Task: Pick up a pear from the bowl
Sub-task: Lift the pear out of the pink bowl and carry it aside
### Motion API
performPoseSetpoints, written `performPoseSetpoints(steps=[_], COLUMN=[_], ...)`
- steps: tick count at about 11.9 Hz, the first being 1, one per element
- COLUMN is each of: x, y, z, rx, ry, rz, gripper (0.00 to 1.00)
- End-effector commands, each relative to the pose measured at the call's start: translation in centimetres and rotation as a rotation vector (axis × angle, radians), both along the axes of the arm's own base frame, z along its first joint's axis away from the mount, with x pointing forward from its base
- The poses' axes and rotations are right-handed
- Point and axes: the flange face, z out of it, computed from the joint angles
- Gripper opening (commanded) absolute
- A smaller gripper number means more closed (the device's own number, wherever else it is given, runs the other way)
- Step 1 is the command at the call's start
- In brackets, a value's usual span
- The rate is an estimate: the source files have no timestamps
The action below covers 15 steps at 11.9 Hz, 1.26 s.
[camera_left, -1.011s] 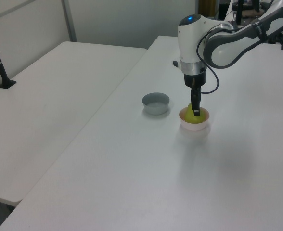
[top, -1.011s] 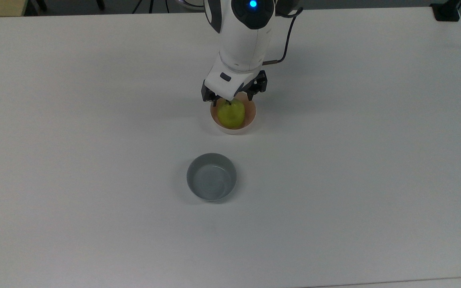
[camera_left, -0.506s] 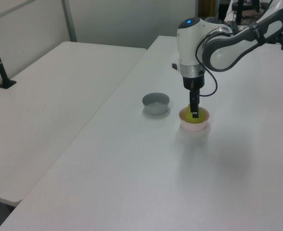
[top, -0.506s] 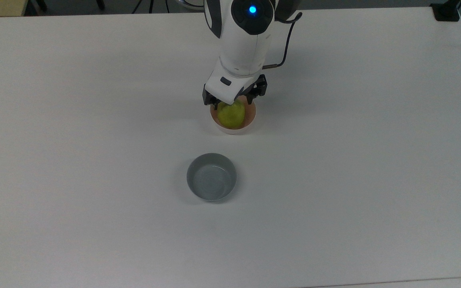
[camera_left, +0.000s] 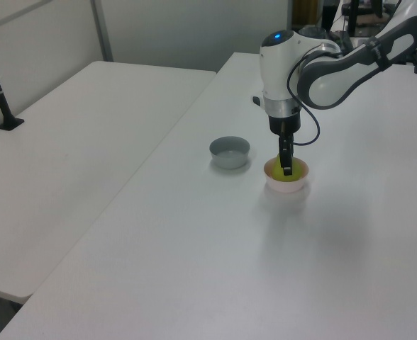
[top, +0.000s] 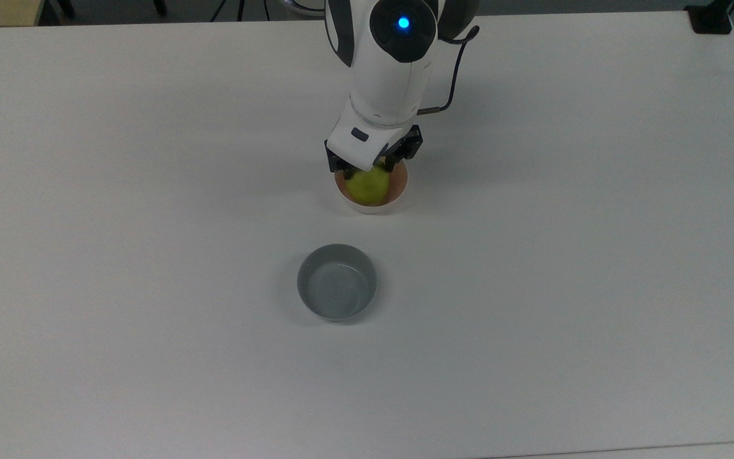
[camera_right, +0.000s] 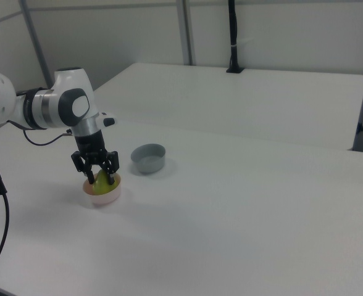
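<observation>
A: How were the fingers (camera_right: 112,177) of the black two-finger gripper (camera_right: 101,179) seen?

B: They were spread to either side of the small roundish yellow-green pear (top: 367,185), one finger on each flank in the right view. Contact with the fruit could not be made out, so it cannot be told whether the pear was gripped or merely straddled.

A: And where was the pear found relative to those fingers?

B: It was seen between them and just below the gripper (top: 367,171) body, seated in the small round pale pink bowl (top: 400,188) with the whitish outer wall. In the top view its upper part was covered by the gripper, and its lower part was left showing. In the left view the pear (camera_left: 287,175) was partly hidden behind one dark finger (camera_left: 287,164).

A: What was noted around the fingers?

B: The pink bowl (camera_right: 103,196) was placed directly beneath them, resting on the white table (top: 564,255). The gripper (camera_left: 285,167) was pointed straight down from the white robot arm (top: 392,70).

A: And farther off?

B: A small round grey bowl (top: 337,282) was seen well apart from the fingers, below them in the top view. In the left view the grey bowl (camera_left: 230,152) was set to the left view's left of the fingers; in the right view it (camera_right: 149,158) was set to the right view's right of them. A second white table (camera_right: 243,98) was seen beyond.
</observation>
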Motion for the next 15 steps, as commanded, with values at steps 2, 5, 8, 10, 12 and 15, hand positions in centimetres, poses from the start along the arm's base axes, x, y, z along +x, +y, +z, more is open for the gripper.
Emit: performPoseSetpoints(steps=[2, 5, 8, 10, 12, 15], x=[0.1, -0.1, -0.3, -0.5, -1.2, -1.0], y=[-0.1, 0.0, 0.0, 0.1, 0.1, 0.3], z=[-0.1, 0.8, 3.0, 4.7, 6.9, 12.0], rx=[-0.012, -0.016, -0.025, -0.024, -0.018, 0.008], ry=[-0.027, -0.025, -0.001, -0.002, -0.009, 0.013], rz=[0.003, 0.003, -0.007, -0.014, -0.022, -0.048], gripper=[0.47, 0.46, 0.45, 0.45, 0.45, 0.45])
